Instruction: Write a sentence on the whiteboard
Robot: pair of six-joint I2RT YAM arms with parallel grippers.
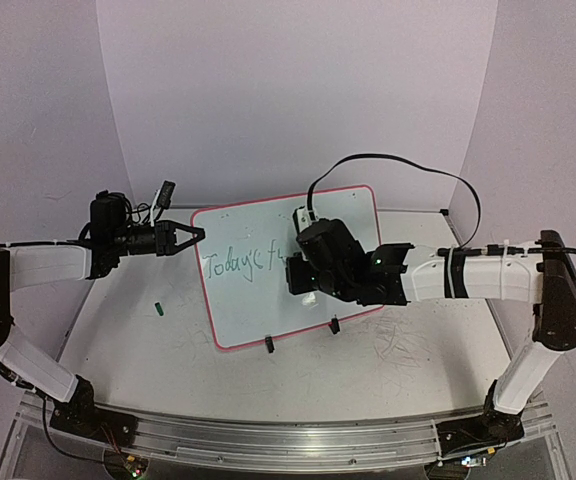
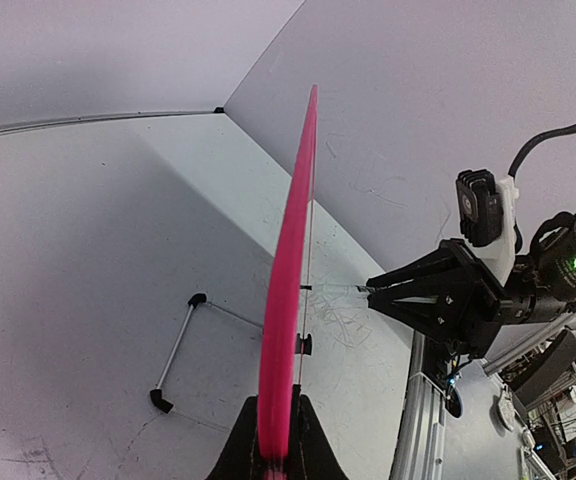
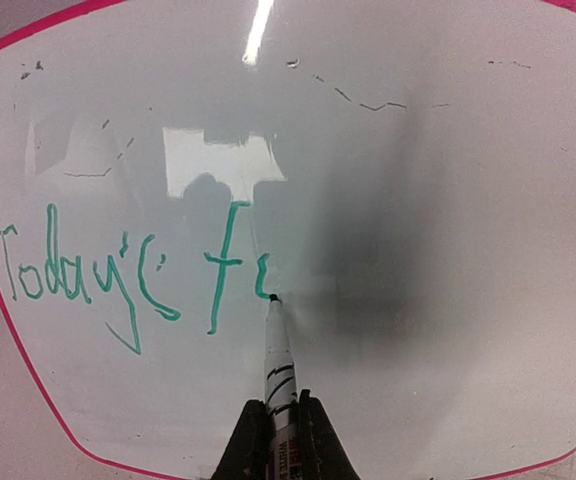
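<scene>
The whiteboard (image 1: 353, 215) stands mid-table (image 1: 418, 365), with the left gripper (image 1: 198, 236) clamped on its frame at 10 o'clock. The right gripper (image 3: 280, 412) is closed on a pen (image 3: 278, 350). The pen's tip touches the board at 3 o'clock of the unfinished green sentence (image 3: 118, 270), "Today's fu".

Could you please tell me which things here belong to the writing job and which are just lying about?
In the job: whiteboard, clamped at its edge by the left tool; green writing, "Today's fu"; marker, held in the right tool, tip on the board.
Lying about: small green piece left of the board, untouched.
</scene>
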